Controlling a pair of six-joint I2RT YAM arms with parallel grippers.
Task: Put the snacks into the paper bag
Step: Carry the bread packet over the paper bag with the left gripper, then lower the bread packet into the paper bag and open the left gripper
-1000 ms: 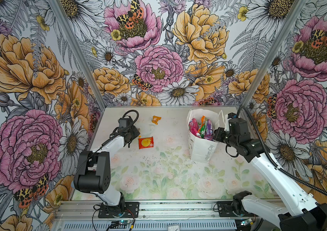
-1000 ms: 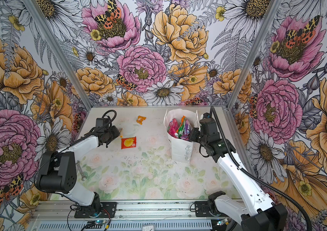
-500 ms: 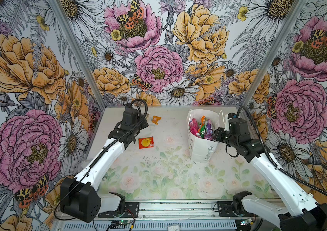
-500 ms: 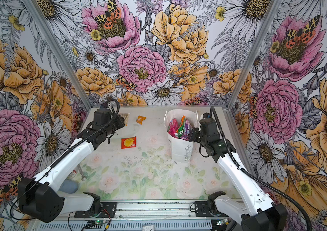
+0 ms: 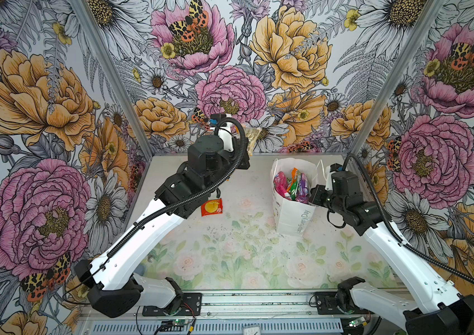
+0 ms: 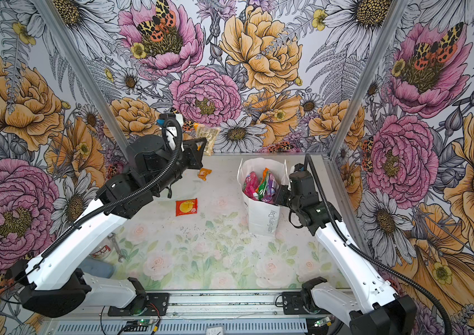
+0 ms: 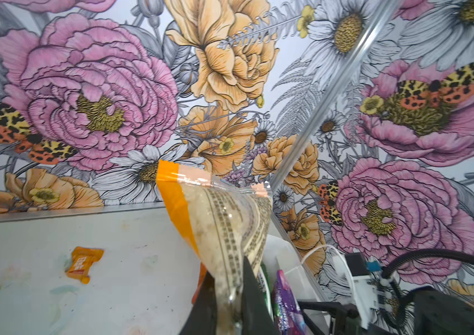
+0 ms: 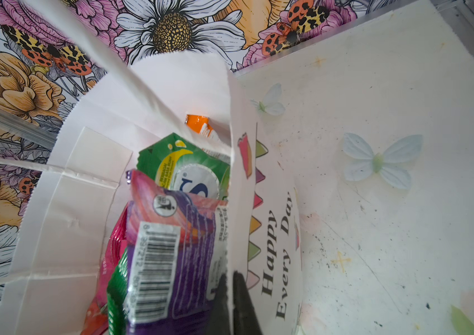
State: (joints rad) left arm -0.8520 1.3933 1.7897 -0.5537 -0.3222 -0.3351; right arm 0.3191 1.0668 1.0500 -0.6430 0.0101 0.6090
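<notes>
The see-through crinkly packet with an orange edge (image 7: 230, 220) is up in the air over the back edge of the worktop (image 5: 230, 261), about halfway along it. Our left hand (image 7: 228, 301) pinches one end of it tight, and the rest sticks out past the fingers.

The tall white paper bag with grey letters (image 5: 290, 217) stands near the back right corner of the worktop, well apart from that packet. Our right hand (image 8: 231, 290) is pressed together on the bag's rim. We think this holds the mouth open and stops the bag from falling. The bag is already quite full of bright packets (image 5: 290, 185), and they reach up to the top.

We think the step now is to carry the held packet across and drop it in. We should carry it high, so it goes over the rim and does not bump it. The bag is only paper and could tip. We should move slowly, because the packet looks slippery and we hold just a small bit of it. The most room seems to be on the side away from the grey letters, so we aim there. We let go only when the packet's low end is inside the mouth.

Two snacks lie on the worktop. A flat red-orange packet with a yellow circle (image 5: 212, 206) is nearer the left edge. A tiny orange packet (image 6: 204, 173) lies by the back edge.
</notes>
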